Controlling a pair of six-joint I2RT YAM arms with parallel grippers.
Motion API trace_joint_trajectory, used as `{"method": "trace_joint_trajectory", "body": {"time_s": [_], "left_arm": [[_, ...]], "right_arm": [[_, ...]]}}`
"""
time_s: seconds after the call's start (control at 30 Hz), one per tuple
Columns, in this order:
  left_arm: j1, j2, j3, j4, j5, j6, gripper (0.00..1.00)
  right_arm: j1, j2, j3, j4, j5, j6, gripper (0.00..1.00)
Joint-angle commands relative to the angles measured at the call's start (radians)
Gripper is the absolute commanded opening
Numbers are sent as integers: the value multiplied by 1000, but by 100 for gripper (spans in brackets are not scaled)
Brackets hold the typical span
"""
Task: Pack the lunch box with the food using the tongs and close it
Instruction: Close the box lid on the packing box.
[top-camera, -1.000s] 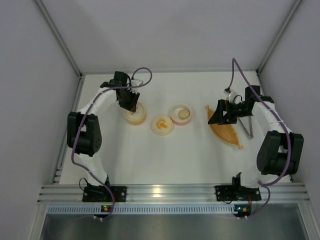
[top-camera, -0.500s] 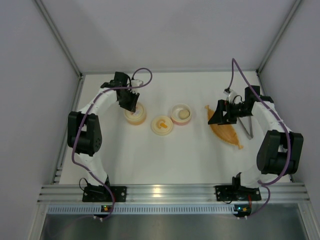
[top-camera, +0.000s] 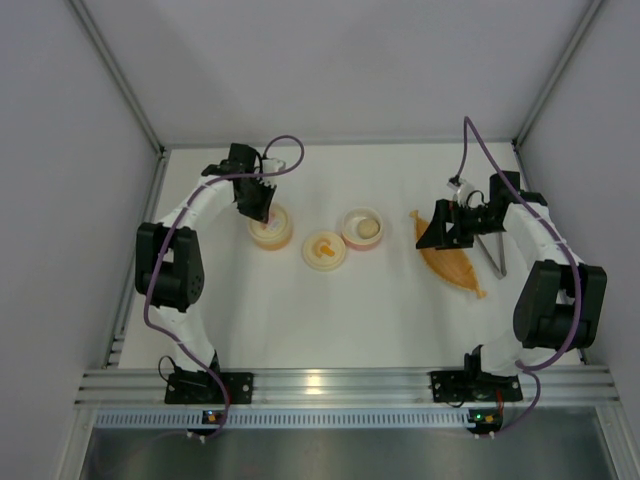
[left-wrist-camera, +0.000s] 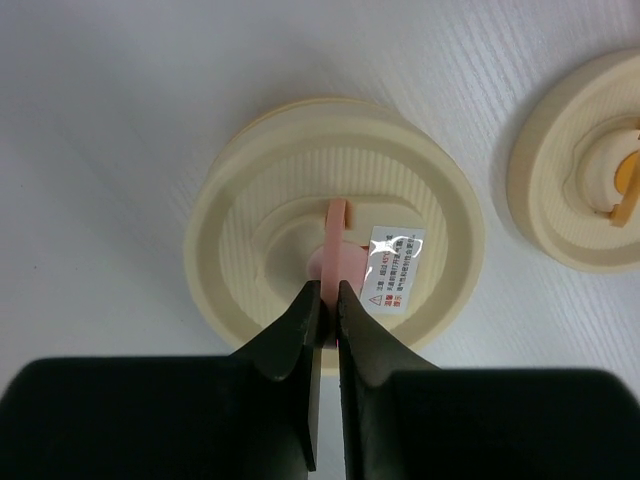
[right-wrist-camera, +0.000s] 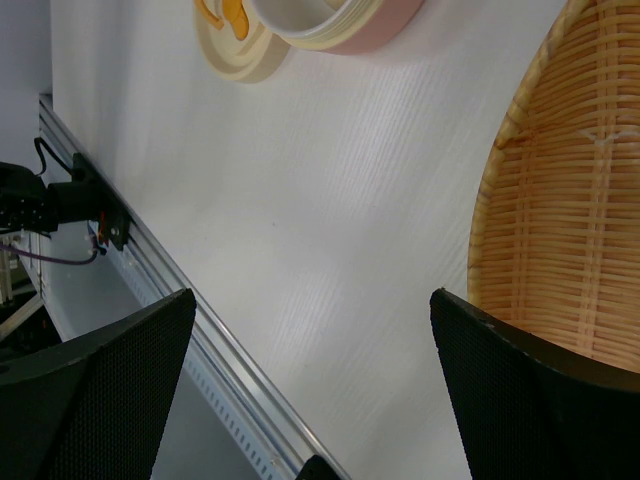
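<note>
The left hand, in the top view, sits low over the cream lid at the far left of the table; to its right we find the cream lid with the orange tab, then the pink bowl holding the cream-white ball; the right hand hangs over the far end of the woven tray; the tongs lie on the table just right of the tray, partly under the right arm.

In the left wrist view, the left hand is clamped narrow on the pink tab standing upright at the centre of the cream lid; the other cream lid lies near, at the right edge.

In the right wrist view, the right hand is spread wide and holds nothing; its fingers frame bare table; the woven tray fills the right side; the pink bowl and cream lid touch the top edge.
</note>
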Motion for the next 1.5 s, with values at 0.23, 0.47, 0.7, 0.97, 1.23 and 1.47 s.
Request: {"method": "trace_joint_trajectory", "body": {"time_s": [0.23,0.47,0.7,0.97,1.23,1.47], "left_arm": [[-3,-34,150,-112,-5,-46,4],[-3,-2,219,-173,-5,-49,0],[-23,61,314,-308,0,-95,0],[-26,93,360,-352,-102,-306,0],[-41,38,277,-307,-344,-584,0],[-69,-16,167,-229,-346,-633,0]], "right_arm": [[2,-4,23,28,-24,-15,99],[2,-2,26,30,-24,-13,99],[2,2,25,28,-10,-10,99],[2,4,25,28,-7,-10,99],[2,8,23,28,-4,-10,99],[2,13,26,30,-4,-9,99]]}}
